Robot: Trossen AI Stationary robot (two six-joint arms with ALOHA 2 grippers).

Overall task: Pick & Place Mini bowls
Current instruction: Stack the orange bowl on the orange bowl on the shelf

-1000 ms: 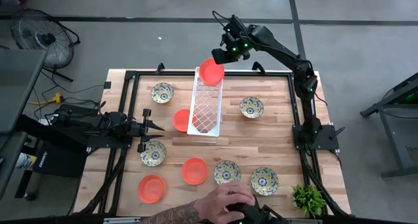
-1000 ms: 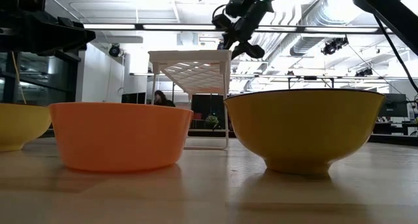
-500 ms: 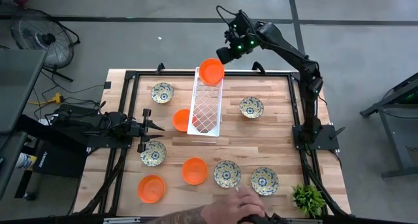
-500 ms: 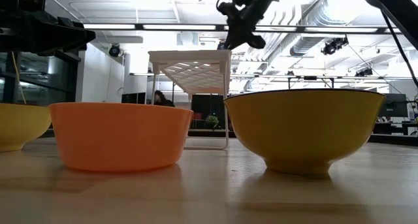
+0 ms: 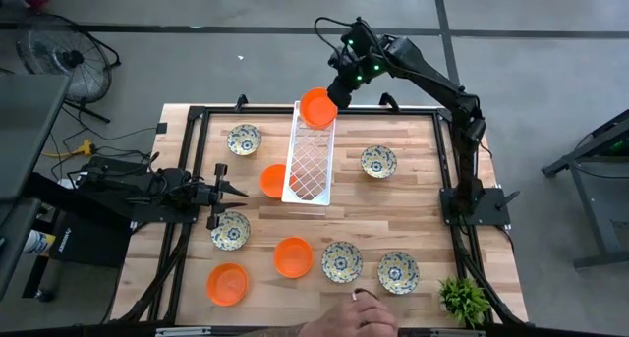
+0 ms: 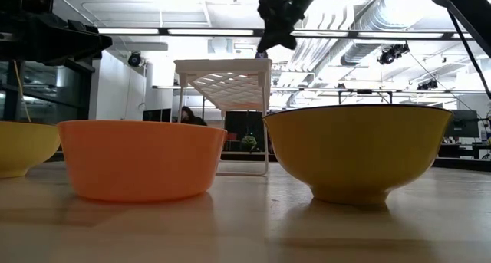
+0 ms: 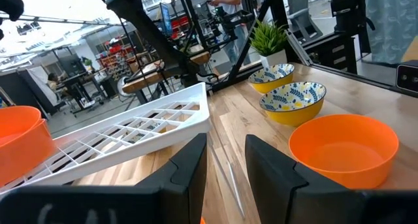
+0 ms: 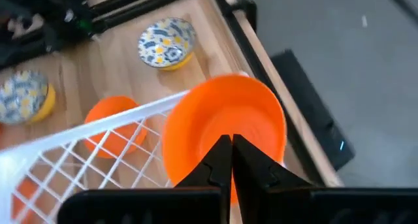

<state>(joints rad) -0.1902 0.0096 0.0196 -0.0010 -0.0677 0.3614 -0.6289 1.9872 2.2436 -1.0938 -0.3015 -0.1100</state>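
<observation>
right tool (image 8: pixel 231 160) closed, holding nothing, above tray (image 5: pixel 311 155)

Pale planked wood table (image 5: pixel 413 204), white plastic lattice tray (image 5: pixel 310 165), glossy patterned bowls (image 5: pixel 378 161)

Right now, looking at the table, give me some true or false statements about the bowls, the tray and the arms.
1. The right pincer is shut and empty above an orange bowl at the far end of the white lattice tray. True.
2. The left pincer holds a patterned bowl. False: it holds nothing and waits at the table's left side.
3. Five patterned bowls sit on the table. True.
4. All orange bowls are stacked in the tray. False: three sit on the table, for instance one at the near left.
</observation>
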